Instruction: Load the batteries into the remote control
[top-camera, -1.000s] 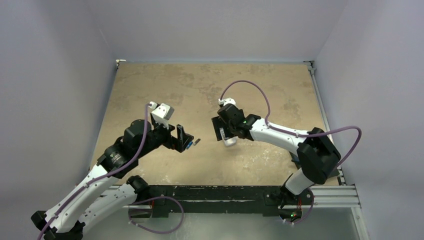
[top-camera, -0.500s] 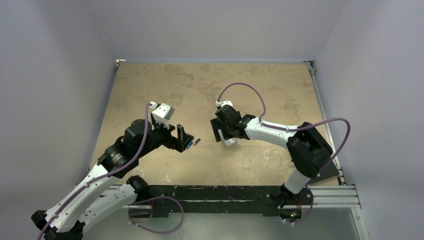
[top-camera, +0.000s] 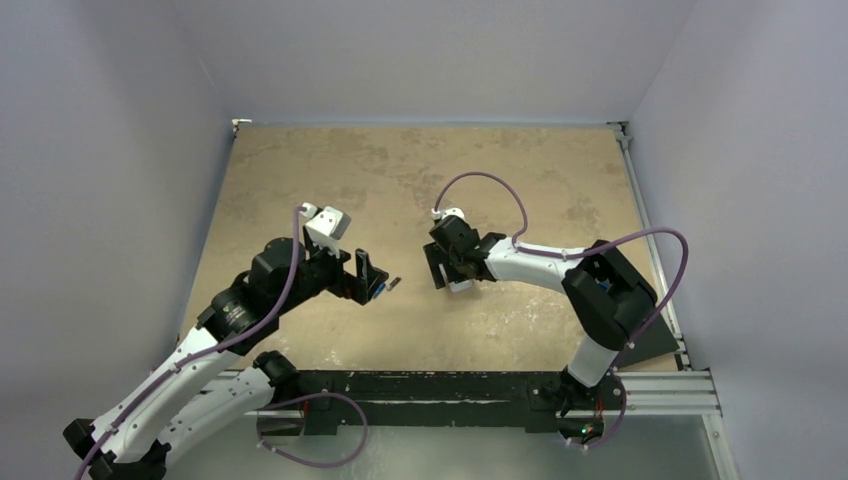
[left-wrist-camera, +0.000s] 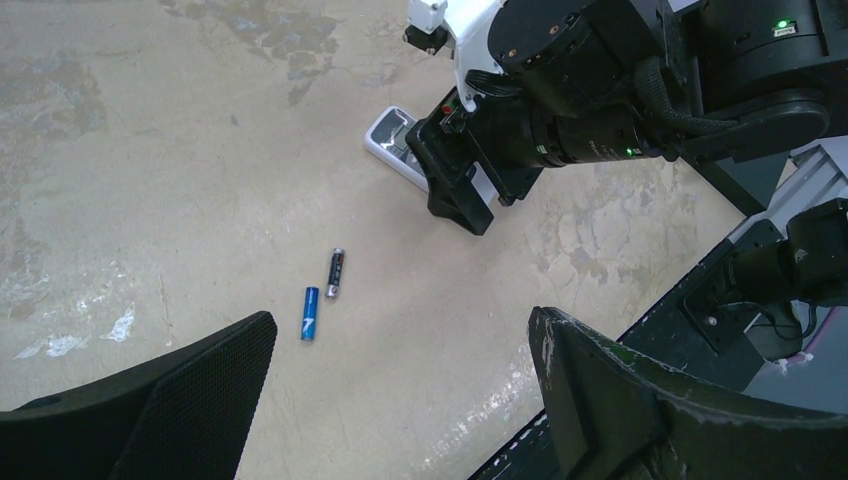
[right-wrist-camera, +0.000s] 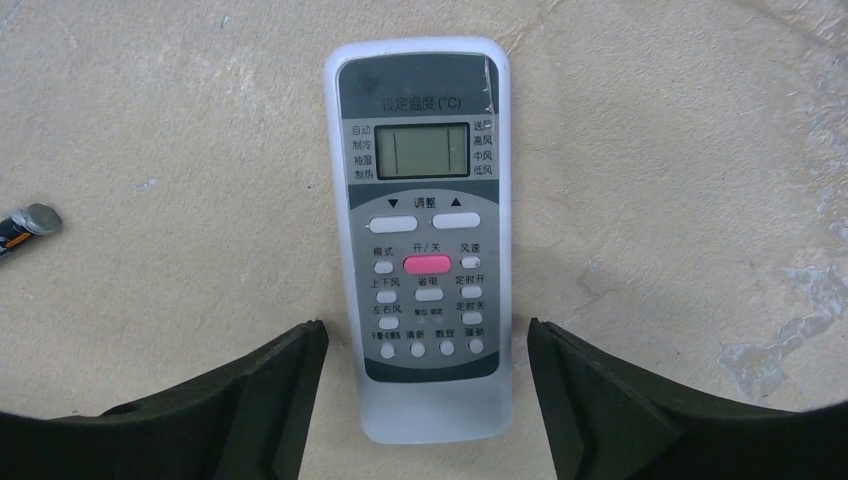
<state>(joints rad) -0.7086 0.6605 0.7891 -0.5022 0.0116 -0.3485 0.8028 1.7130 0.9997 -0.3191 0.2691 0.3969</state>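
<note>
The white remote control (right-wrist-camera: 425, 240) lies face up on the table, screen and red button showing. My right gripper (right-wrist-camera: 425, 335) is open and low over it, one finger on each side of its button end, not touching. In the top view the right gripper (top-camera: 447, 275) hides most of the remote (top-camera: 462, 286). The blue battery (left-wrist-camera: 310, 313) and the dark battery (left-wrist-camera: 335, 273) lie side by side on the table, left of the remote (left-wrist-camera: 393, 138). My left gripper (left-wrist-camera: 402, 330) is open and empty, hovering well above the table near the batteries (top-camera: 385, 287).
The dark battery's end shows at the left edge of the right wrist view (right-wrist-camera: 28, 225). The black frame rail (top-camera: 450, 385) runs along the table's near edge. Walls close in the table on the left, back and right.
My right gripper has moved down a little and settled over the remote, its arm folding in. The left arm and the batteries have not moved.
</note>
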